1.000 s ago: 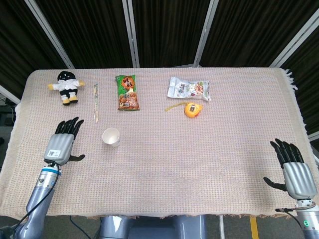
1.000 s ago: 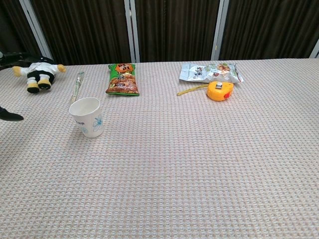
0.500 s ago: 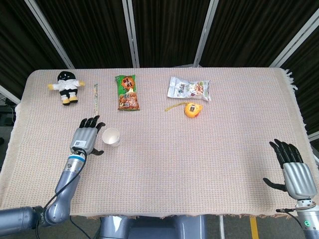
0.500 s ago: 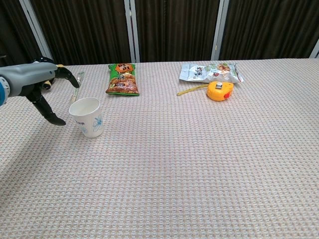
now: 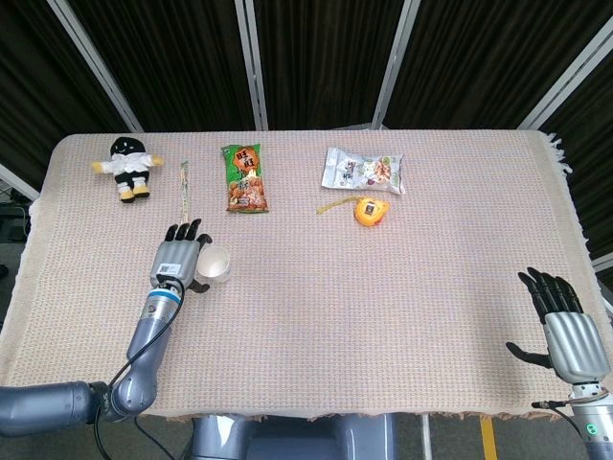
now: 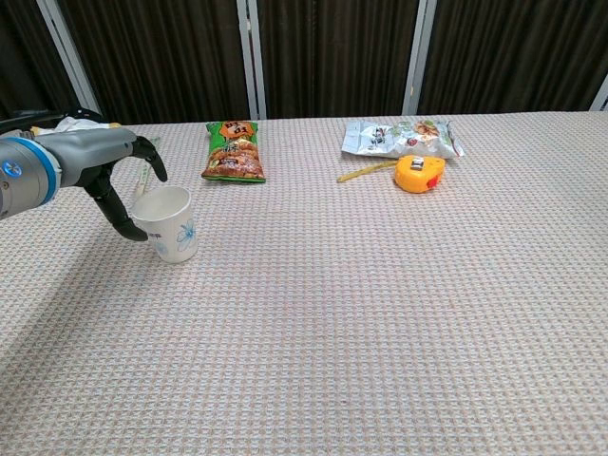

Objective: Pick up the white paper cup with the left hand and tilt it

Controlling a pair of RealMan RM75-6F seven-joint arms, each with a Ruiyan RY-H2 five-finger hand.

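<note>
The white paper cup [image 5: 215, 263] [image 6: 167, 222] stands upright on the cloth, left of centre, with a small blue print on its side. My left hand [image 5: 181, 257] [image 6: 119, 176] is right beside the cup's left wall, fingers spread around it and not closed; whether the thumb touches the cup I cannot tell. My right hand [image 5: 566, 326] lies open near the table's front right corner, far from the cup, and shows only in the head view.
A plush doll [image 5: 128, 166] and a thin wrapped stick [image 5: 184, 195] lie behind the left hand. A green snack bag [image 5: 245, 178], a white snack bag [image 5: 362, 172] and an orange tape measure [image 5: 370, 210] lie along the far side of the table [image 5: 383, 316].
My left hand has moved right across the cloth, from well left of the cup to right against its side. The cup and the right hand have stayed put.
</note>
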